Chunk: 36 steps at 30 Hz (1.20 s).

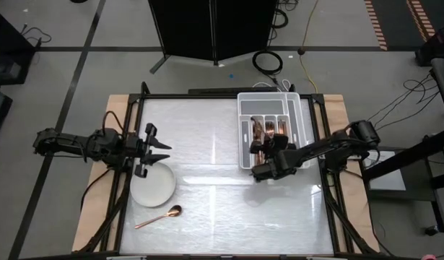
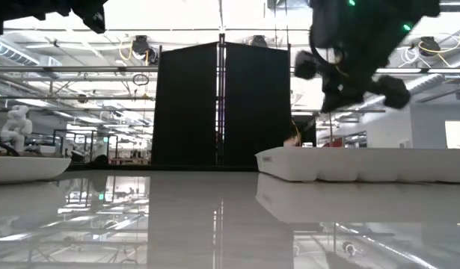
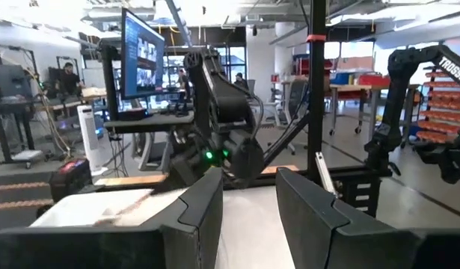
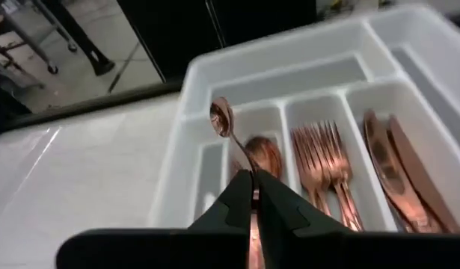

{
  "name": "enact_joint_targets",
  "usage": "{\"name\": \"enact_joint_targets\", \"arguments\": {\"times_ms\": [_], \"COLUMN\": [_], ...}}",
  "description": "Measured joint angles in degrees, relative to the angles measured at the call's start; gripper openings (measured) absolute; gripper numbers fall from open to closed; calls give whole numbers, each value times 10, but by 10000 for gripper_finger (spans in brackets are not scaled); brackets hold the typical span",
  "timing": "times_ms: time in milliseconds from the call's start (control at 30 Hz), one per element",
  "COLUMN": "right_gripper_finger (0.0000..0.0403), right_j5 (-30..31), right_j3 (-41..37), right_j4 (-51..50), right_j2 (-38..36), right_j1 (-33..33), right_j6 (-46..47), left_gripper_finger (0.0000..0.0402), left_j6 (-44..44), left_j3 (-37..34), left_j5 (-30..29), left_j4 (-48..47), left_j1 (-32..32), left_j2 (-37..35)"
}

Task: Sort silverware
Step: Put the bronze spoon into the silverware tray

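Note:
The white compartmented tray (image 1: 302,119) stands at the table's far right and holds copper spoons (image 4: 264,154), forks (image 4: 323,170) and knives (image 4: 398,170) in separate slots. My right gripper (image 4: 253,181) hovers over the tray's near end (image 1: 272,146), shut on a copper spoon (image 4: 228,131). One more copper spoon (image 1: 158,217) lies flat on the table near the front left. My left gripper (image 1: 160,149) is open and empty, above the far rim of the round white plate (image 1: 153,186). In its own view its fingers (image 3: 203,217) point across the table at the right arm. My right gripper pinches the spoon's handle (image 4: 248,166) between its two fingertips. The fingers run along the handle, slanting toward the far edge. The spoon is lifted clear, and its bowl (image 4: 221,117) sticks out ahead and upward above the tray's spoon slot.
The plate (image 2: 24,168) sits at the left and the tray (image 2: 364,164) at the right, with bare table between them. A black metal frame (image 1: 323,180) runs round the table, and a dark panel (image 1: 211,25) stands beyond the far edge.

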Motion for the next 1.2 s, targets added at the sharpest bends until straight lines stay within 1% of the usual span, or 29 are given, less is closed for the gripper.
{"name": "enact_joint_targets", "arguments": {"times_ms": [167, 267, 333, 400, 533, 633, 800, 900, 1000, 1200], "right_gripper_finger": [0, 0, 0, 0, 0, 0, 0, 4, 16, 39], "right_j5": [0, -23, -32, -49, -86, -99, -101, -102, -105, -105], "right_j3": [65, 79, 80, 80, 80, 80, 80, 80, 80, 110], "right_j4": [-72, -100, -97, -97, -117, -116, -105, -76, -47, -43], "right_j2": [2, 2, 3, 10, 41, 64, 95, 100, 97, 96], "right_j1": [-21, -31, -31, -26, -21, -22, -19, -14, -10, -12], "right_j6": [-41, -51, -51, -44, 2, 17, 53, 35, 10, -44], "left_gripper_finger": [127, 127, 127, 127, 127, 127, 127, 127, 127, 127], "left_j6": [-18, -19, -19, -19, -15, -18, -19, -19, -19, -19], "left_j3": [0, 0, 0, 0, 0, 0, 0, 0, 0, 0], "left_j5": [6, 7, 9, 9, 9, 8, 8, 8, 8, 8], "left_j4": [-10, -10, -10, -10, -9, -9, -10, -10, -10, -10], "left_j1": [-2, -7, -11, -14, -15, -15, -15, -14, -14, -14], "left_j2": [0, 0, 0, 0, 0, 0, 0, 0, 0, 0]}}
